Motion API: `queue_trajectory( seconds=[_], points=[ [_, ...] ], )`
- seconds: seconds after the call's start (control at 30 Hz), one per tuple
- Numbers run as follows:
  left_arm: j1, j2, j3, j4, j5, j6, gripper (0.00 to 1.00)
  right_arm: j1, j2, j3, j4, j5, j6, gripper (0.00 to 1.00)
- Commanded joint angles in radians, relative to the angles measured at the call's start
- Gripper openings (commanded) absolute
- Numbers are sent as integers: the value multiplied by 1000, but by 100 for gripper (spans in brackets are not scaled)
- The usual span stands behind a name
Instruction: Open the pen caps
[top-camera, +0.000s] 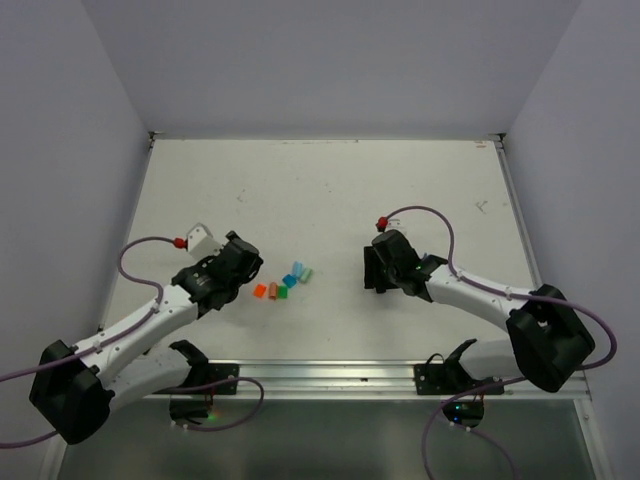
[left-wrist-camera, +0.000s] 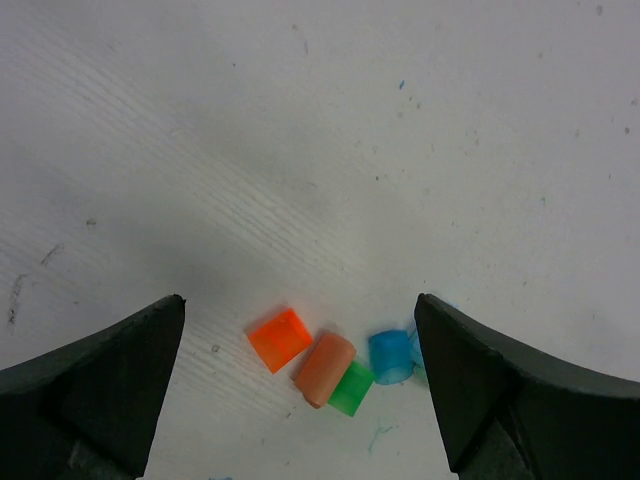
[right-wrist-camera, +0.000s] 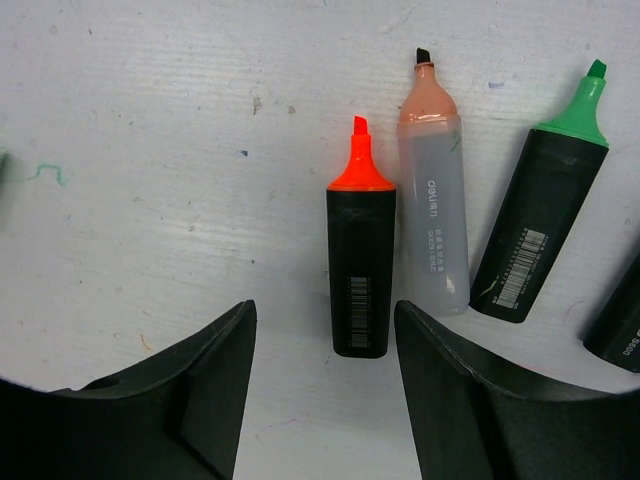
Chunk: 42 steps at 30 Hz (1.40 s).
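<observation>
Several pen caps lie in a loose row on the white table: an orange cap (left-wrist-camera: 279, 339), a peach cap (left-wrist-camera: 324, 368), a green cap (left-wrist-camera: 351, 388) and a blue cap (left-wrist-camera: 390, 356). In the top view the same row (top-camera: 284, 283) ends in light blue and mint caps. My left gripper (left-wrist-camera: 300, 300) hangs open above the table to the left of them, holding nothing. Uncapped markers lie side by side under my right gripper (right-wrist-camera: 324, 305): a black orange-tipped one (right-wrist-camera: 361, 280), a pastel peach one (right-wrist-camera: 432, 210) and a black green-tipped one (right-wrist-camera: 535, 225). That gripper is open, with the orange-tipped marker's rear end between its tips, apart from both.
Another black marker (right-wrist-camera: 615, 325) shows at the right edge of the right wrist view. Grey walls enclose the table (top-camera: 330, 190) on the left, back and right. A metal rail (top-camera: 330, 375) with the arm bases runs along the near edge.
</observation>
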Motion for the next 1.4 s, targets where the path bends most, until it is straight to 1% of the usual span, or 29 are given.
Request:
queue_trajectory(
  seconds=[0.0, 0.03, 0.07, 0.17, 0.2, 0.27, 0.3, 0.33, 0.37, 0.47, 0.57, 0.63, 0.73, 0.8, 0.97, 1.03, 1.17, 1.37],
  points=[
    [17, 76, 144, -273, -175, -104, 100, -3, -40, 47, -5, -10, -23, 61],
    [25, 95, 163, -325, -204, -107, 100, -3, -45, 50, -8, -11, -25, 61],
    [38, 109, 176, -342, -215, -108, 100, -1, -52, 59, -13, -17, -26, 61],
    [150, 138, 195, -353, -208, -53, 100, -1, -63, 73, -28, -30, -29, 61],
    [245, 132, 183, -337, -196, -6, 100, -3, -71, 75, -30, -30, -31, 61],
    [345, 123, 160, -275, -157, 36, 100, -1, -76, 75, -31, -31, -38, 61],
    [435, 115, 131, -252, -145, 75, 100, -1, -73, 76, -33, -33, -40, 61],
    [474, 115, 120, -214, -124, 92, 100, -1, -71, 76, -41, -37, -43, 61],
    [543, 121, 109, -200, -114, 126, 100, -1, -66, 79, -45, -39, -51, 61],
    [644, 138, 75, -137, -65, 233, 100, -1, -63, 67, -48, -42, -61, 61],
    [753, 153, 46, -131, -71, 241, 100, -1, -63, 50, -48, -36, -69, 61],
    [798, 156, 17, -122, -68, 238, 100, -1, -63, 41, -48, -37, -71, 61],
    [822, 138, -14, -85, -42, 244, 100, -1, -65, 33, -45, -39, -72, 61],
    [859, 129, -38, -70, -28, 243, 100, -1, -65, 29, -41, -37, -75, 61],
    [951, 201, -43, -69, 15, 232, 100, -1, -50, 36, -44, -42, -80, 61],
    [965, 198, -52, -60, 21, 240, 100, 0, -48, 32, -36, -47, -78, 61],
    [976, 138, -67, -51, 22, 243, 100, -1, -43, 18, -18, -54, -77, 61],
    [980, 113, -43, -77, 21, 243, 100, -1, -4, 33, -13, -68, -87, 61]
  ],
)
